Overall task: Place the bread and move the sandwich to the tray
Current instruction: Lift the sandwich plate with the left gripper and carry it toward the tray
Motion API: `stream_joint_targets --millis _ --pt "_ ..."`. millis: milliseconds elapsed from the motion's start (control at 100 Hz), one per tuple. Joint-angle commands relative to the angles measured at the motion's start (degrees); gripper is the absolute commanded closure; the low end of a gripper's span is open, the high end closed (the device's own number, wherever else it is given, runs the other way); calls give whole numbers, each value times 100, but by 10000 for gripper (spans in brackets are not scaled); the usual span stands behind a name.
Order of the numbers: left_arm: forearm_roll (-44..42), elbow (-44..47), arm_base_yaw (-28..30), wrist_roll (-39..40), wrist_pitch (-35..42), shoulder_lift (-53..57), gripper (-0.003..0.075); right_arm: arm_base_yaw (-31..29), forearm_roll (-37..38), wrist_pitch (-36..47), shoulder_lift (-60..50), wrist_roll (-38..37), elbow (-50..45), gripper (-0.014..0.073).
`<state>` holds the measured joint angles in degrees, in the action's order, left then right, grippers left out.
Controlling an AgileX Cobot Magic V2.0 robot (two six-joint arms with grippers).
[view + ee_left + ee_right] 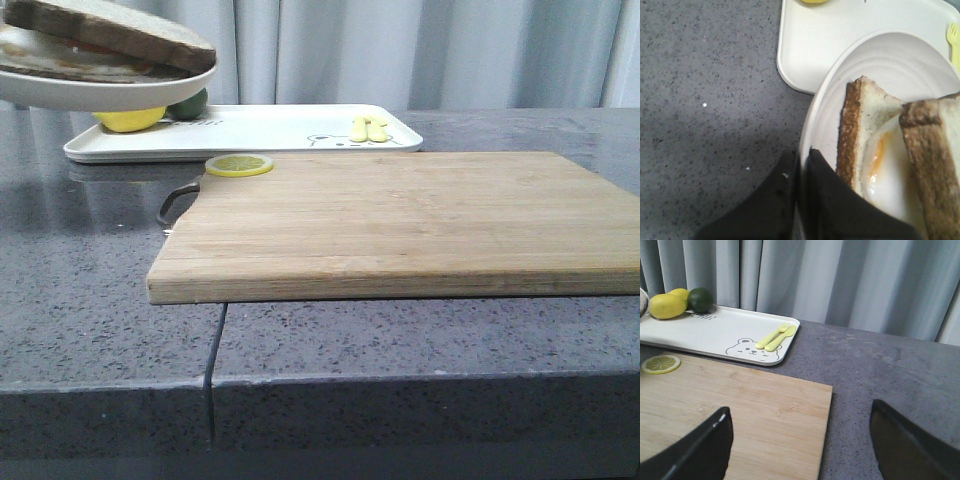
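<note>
My left gripper (801, 156) is shut on the rim of the round white plate (890, 60) and holds it in the air. The plate (110, 95) shows at the top left of the front view, above the left end of the white tray (250, 130). On it lies the sandwich (880, 155): a flat slice with a fried egg, and the thick bread slice (932, 160) tilted on top, also in the front view (110, 30). My right gripper (800, 432) is open and empty over the right edge of the wooden cutting board (740, 405). The tray (720, 332) lies behind it.
A lemon slice (239, 165) lies on the board's far left corner (661, 363). A lemon (667, 305) and a lime (701, 299) sit at the tray's left end, a small yellow fork and spoon (776, 337) at its right end. A grey curtain hangs behind.
</note>
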<state>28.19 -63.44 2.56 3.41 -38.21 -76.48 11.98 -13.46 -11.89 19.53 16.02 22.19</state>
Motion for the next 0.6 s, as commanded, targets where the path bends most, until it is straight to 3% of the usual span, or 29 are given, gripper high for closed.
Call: stream_joint_targets --millis 0,170,590 --pt "419 -489 -14 -10 308 -132 739 -41 -37 457 32 -2 146 30" --pt "1177 -1082 -14 -688 143 -760 739 -41 -37 457 32 -2 146 30" --pt "1735 -3082 -14 -863 -729 -2504 739 -41 -37 457 32 -2 146 30"
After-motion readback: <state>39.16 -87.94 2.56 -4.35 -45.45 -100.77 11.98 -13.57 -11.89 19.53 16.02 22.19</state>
